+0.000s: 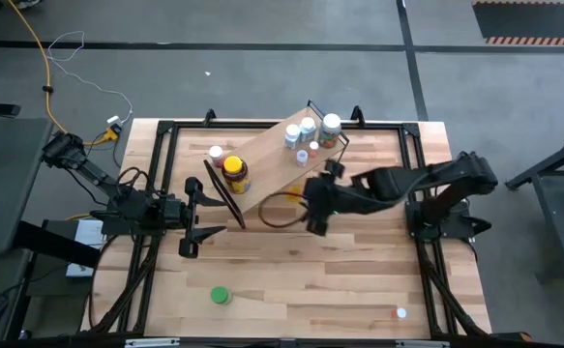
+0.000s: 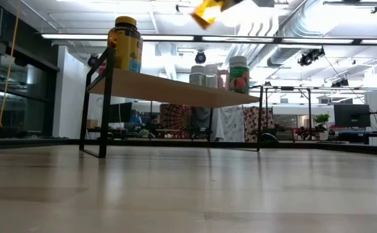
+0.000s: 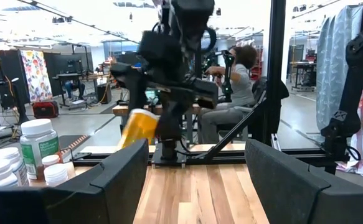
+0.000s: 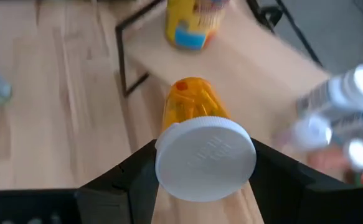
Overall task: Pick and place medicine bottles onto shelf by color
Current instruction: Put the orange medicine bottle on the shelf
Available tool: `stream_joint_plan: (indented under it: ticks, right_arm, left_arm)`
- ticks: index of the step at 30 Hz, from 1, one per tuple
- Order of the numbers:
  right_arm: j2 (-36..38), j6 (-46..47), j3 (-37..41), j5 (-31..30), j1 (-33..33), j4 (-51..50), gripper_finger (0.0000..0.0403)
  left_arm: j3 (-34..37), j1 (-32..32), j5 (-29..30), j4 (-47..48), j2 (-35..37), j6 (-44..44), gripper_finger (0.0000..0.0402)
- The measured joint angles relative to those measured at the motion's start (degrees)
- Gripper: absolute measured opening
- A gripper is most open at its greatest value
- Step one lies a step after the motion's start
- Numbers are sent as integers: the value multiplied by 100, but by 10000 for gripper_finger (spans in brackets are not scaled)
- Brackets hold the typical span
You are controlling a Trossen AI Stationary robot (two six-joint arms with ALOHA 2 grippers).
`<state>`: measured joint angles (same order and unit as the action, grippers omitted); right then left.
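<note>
Butcher-block tabletop (image 1: pixel 291 280) under us, workshop floor beyond. Near the front edge, a green bottle (image 1: pixel 221 296) lies alone, well apart from everything. Further in, the left gripper (image 1: pixel 191 215) waits with its fingers spread and nothing between them. Midway, the right gripper (image 4: pixel 200 171) clamps an orange bottle (image 4: pixel 190 102) by its white cap (image 4: pixel 205 157), held above the shelf (image 1: pixel 282 159); most of the bottle hides behind that cap. On the shelf, the amber jar (image 1: pixel 235 174) stands at one end, white bottles (image 1: pixel 301 133) cluster at the other, their labels too blurred to read. Another small bottle (image 1: pixel 216 153) sits just beside the shelf.
</note>
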<state>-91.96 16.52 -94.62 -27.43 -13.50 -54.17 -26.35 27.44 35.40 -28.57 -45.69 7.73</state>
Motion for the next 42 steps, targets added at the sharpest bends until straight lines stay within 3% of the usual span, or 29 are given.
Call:
stream_joint_plan:
  ticks: [6,12,14,19,25,34,42]
  right_arm:
    - [-883,-113,-1184,147,474,-369,202]
    - [-1289,-345,-1630,1646,573,-664,202]
    - [-1294,-398,-1615,1896,488,-678,202]
    - [-1294,-501,-1599,1894,143,-748,202]
    - [-1294,-493,-1599,1895,-195,-660,202]
    - [-1301,-501,-1595,1915,-352,-140,202]
    - [-1307,-503,-1590,1914,-349,-35,202]
  left_arm:
    - [0,2,-1,-1,1,-1,257]
    - [0,2,-144,100,-14,-129,257]
    - [0,2,-348,129,-54,-266,257]
    - [-45,4,-667,141,-308,-310,260]
    - [-485,0,-642,185,-1260,-304,277]
    - [-1270,-366,-59,621,-2464,-566,305]
    - [-1543,-759,-511,957,-2888,-1102,306]
